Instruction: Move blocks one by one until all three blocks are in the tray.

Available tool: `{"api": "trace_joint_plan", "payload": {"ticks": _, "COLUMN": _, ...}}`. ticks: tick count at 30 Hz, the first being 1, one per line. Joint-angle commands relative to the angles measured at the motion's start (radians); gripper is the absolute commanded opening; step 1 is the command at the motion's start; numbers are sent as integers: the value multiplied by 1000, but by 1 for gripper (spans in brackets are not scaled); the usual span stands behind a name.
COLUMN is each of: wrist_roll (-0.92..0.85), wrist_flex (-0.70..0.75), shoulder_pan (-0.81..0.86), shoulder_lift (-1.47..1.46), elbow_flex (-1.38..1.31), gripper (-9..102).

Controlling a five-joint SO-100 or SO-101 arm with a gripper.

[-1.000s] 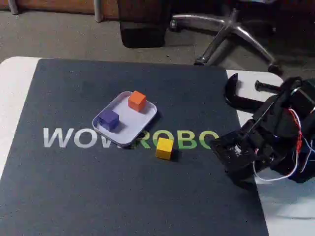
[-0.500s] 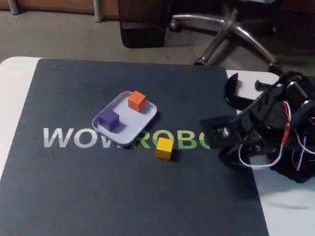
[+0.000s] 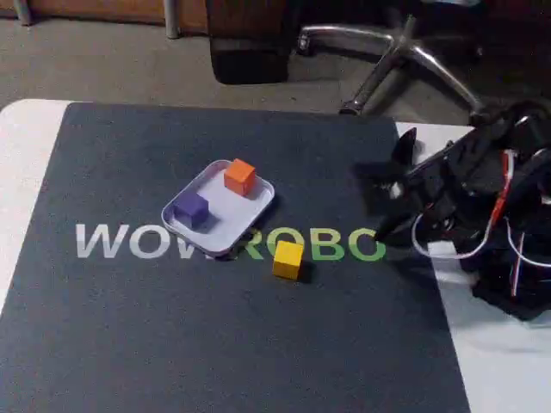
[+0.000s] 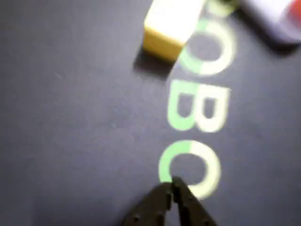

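The pale tray (image 3: 250, 215) lies on the dark mat left of centre in the fixed view. An orange block (image 3: 239, 176) and a purple block (image 3: 190, 208) sit inside it. A yellow block (image 3: 287, 258) rests on the mat just outside the tray's near right corner; it appears near the top of the wrist view as the yellow block (image 4: 169, 28), with the tray's corner (image 4: 275, 19) at top right. My gripper (image 3: 376, 225) hovers at the mat's right side, well right of the yellow block. In the wrist view the gripper (image 4: 173, 186) is shut and empty above the last green-white letter.
The dark mat (image 3: 129, 327) carries large "WOW ROBO" lettering and covers a white table (image 3: 26, 163). A black clamp (image 3: 405, 155) sits on the table's right edge behind the arm. An office chair base (image 3: 405, 60) stands on the floor beyond.
The arm has lifted from its low folded pose at the right and swung its gripper up and left over the mat's right edge. The blocks and tray have not moved.
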Motion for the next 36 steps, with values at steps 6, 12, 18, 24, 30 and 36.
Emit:
{"api": "trace_joint_plan", "payload": {"ticks": 6, "wrist_roll": 84, "wrist_flex": 172, "shoulder_pan": -48, "shoulder_lift": -184, "elbow_flex": -367, "gripper": -8}}
{"api": "trace_joint_plan", "payload": {"ticks": 12, "wrist_roll": 291, "wrist_flex": 199, "shoulder_pan": -173, "shoulder_lift": -661, "elbow_flex": -727, "gripper": -8}}
{"api": "trace_joint_plan", "payload": {"ticks": 18, "wrist_roll": 491, "wrist_flex": 189, "shoulder_pan": -229, "shoulder_lift": -996, "elbow_flex": -988, "gripper": -7}}
{"api": "trace_joint_plan", "payload": {"ticks": 24, "wrist_roll": 549, "wrist_flex": 61, "shoulder_pan": -183, "shoulder_lift": -1118, "elbow_flex": -979, "gripper": -6}}
{"api": "trace_joint_plan", "payload": {"ticks": 30, "wrist_roll": 554, "wrist_flex": -54, "shoulder_pan": -143, "shoulder_lift": -1253, "elbow_flex": -951, "gripper": -2}}
{"api": "trace_joint_plan", "payload": {"ticks": 36, "wrist_roll": 549, "wrist_flex": -184, "shoulder_pan": -124, "shoulder_lift": -1355, "elbow_flex": -925, "gripper": 6}}
